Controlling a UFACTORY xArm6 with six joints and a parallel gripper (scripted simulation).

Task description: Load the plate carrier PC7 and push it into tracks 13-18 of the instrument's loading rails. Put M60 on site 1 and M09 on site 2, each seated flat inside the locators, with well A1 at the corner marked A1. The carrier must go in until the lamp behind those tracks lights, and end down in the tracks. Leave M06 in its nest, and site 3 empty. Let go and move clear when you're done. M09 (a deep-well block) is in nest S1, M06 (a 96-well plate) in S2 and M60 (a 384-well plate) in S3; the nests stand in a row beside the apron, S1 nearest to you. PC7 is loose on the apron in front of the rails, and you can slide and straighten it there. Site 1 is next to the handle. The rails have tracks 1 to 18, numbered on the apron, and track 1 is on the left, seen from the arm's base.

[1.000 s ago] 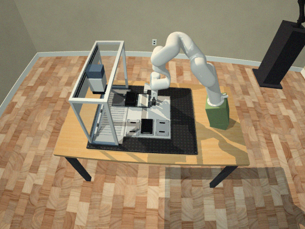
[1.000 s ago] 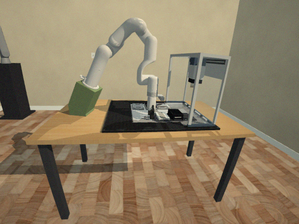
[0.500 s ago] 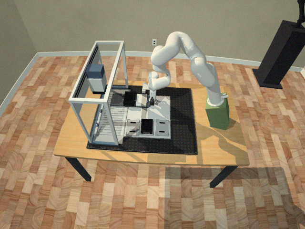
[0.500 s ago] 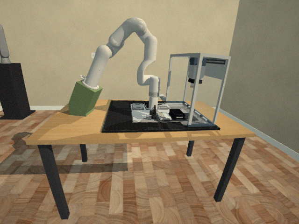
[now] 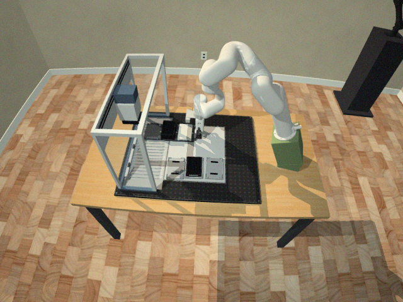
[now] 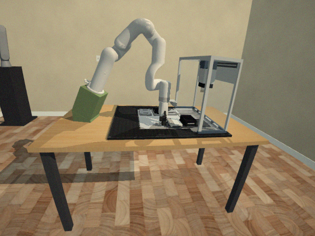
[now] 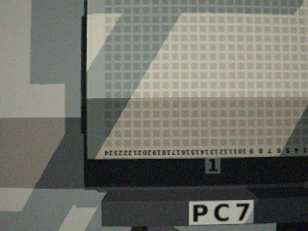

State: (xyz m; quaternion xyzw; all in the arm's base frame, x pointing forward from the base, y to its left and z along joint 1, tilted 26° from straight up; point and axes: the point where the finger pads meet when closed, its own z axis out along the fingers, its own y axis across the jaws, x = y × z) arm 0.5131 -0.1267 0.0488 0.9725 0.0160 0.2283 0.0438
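With its fingers closed on the handle, the gripper [image 5: 198,132] [image 6: 163,119] was held at the handle end of PC7 [image 5: 152,131] [image 6: 207,125] [image 7: 144,172], whose far end had been brought in among the rails [image 5: 150,156] under the frame, so an off-centre push could have skewed and jammed the carrier, or a short one left the lamp unlit. The PC7 label and the column numbers of M60 [image 5: 185,132] [image 6: 174,122] [image 7: 192,72] were shown only by the wrist view, while M09 [image 5: 168,129] [image 6: 188,120] on site 2 was revealed by the others.
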